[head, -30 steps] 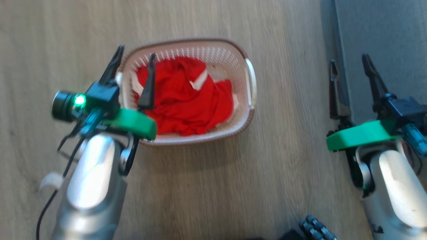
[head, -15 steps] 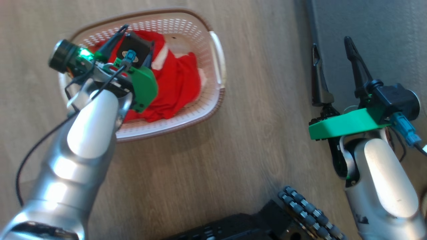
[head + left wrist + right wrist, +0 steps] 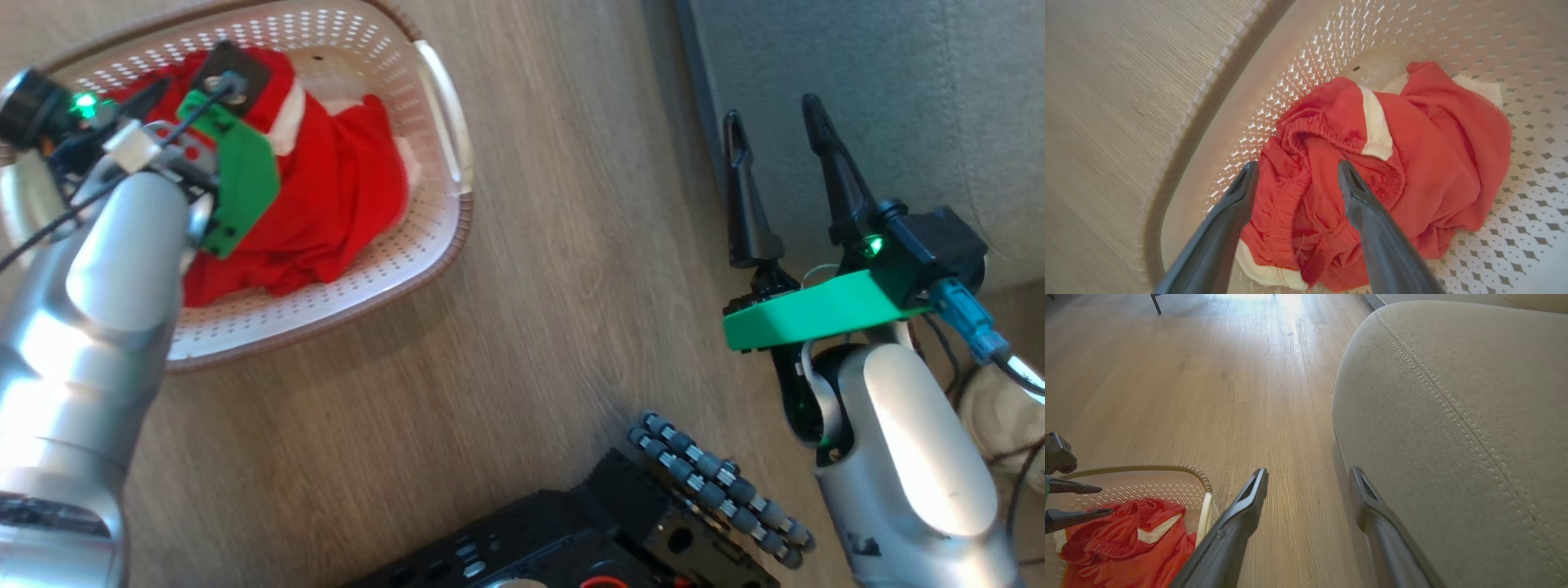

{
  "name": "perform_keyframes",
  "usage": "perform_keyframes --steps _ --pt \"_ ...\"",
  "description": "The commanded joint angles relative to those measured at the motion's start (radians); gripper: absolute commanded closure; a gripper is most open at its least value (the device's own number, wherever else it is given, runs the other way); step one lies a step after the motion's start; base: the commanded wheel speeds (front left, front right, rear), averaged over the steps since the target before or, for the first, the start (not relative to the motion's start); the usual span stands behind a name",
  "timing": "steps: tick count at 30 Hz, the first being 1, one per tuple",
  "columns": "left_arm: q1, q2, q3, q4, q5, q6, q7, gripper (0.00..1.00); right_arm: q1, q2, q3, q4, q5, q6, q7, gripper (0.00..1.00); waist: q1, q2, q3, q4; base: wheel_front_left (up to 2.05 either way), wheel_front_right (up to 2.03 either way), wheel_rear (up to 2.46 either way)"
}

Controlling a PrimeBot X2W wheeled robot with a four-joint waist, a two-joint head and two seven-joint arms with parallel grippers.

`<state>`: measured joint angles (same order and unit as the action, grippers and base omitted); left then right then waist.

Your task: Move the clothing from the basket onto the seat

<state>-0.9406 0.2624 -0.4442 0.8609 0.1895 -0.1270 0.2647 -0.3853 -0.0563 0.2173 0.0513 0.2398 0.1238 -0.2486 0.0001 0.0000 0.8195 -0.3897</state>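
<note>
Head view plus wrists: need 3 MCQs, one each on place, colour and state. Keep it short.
1. In the head view, the seat lies on which side of the basket?
A left
B right
C below

2. The clothing is red with trim of which colour?
A blue
B black
C white

3. The left gripper is:
A open, above the clothing
B shut on the clothing
C shut on the basket's rim

Key:
1 B, the grey cushion is at upper right and the basket at upper left.
2 C, white bands cross the red fabric.
3 A, the left wrist view shows its jaws apart with red fabric below them.
</note>
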Motion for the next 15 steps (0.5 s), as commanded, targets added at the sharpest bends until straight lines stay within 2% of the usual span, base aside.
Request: perform_keyframes --steps 1,15 --pt "-0.013 0.037 0.013 -0.007 -0.014 -0.003 0.01 0.0 0.017 0.005 0.019 -0.032 0.019 0.007 -0.013 0.0 -0.0001 0.0 0.015 -0.018 0.0 0.0 0.0" --pt "-0.046 0.105 -0.032 0.059 -0.033 0.0 0.075 0.0 0.023 0.006 0.04 -0.043 0.059 0.007 -0.013 0.0 -0.0001 0.0 0.04 -0.056 0.0 0.0 0.0"
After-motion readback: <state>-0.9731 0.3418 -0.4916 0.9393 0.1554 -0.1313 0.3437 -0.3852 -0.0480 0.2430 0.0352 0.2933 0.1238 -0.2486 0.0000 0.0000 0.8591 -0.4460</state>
